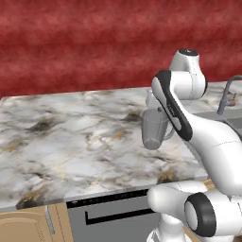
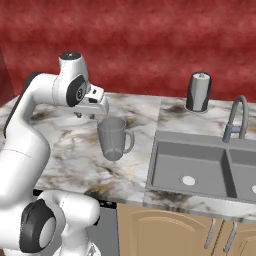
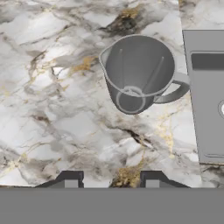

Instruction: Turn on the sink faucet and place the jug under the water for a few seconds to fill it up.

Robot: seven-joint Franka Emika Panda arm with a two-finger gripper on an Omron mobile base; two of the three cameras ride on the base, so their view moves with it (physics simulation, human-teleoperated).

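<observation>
Surroundings: white marble counter with grey and gold veins (image 1: 71,137), deep red wall behind, tan cabinet doors (image 2: 165,230) below.

Jug: translucent grey glass-like jug with one looped side handle (image 2: 114,139), upright over the marble, just left of the sink's edge, handle turned toward the sink. Cannot tell whether resting on the counter or slightly raised.

Sink: dark grey rectangular double-basin sink (image 2: 200,160), set into the counter to the right of the jug, a round pale drain in the near basin.

Faucet: tall slim grey metal gooseneck faucet (image 2: 236,120), behind the divider between the basins, well apart from the jug.

Canister: opaque grey lidded cylinder (image 2: 199,91), at the back of the counter near the wall, behind the sink, apart from everything else.

In the way: nothing standing between jug and sink; bare marble only.

Claw: two-finger gripper (image 3: 111,180), tips apart, bare marble showing in the gap. Holding nothing, touching nothing; positioned above the jug and a little to its left.

Hand view: straight down into the jug's open mouth to its round base; sink rim along the right edge.

Right base view: both basins, the canister, the whole faucet.

Left base view: jug partly hidden behind the white arm; the faucet (image 1: 227,97) at the far right edge.
</observation>
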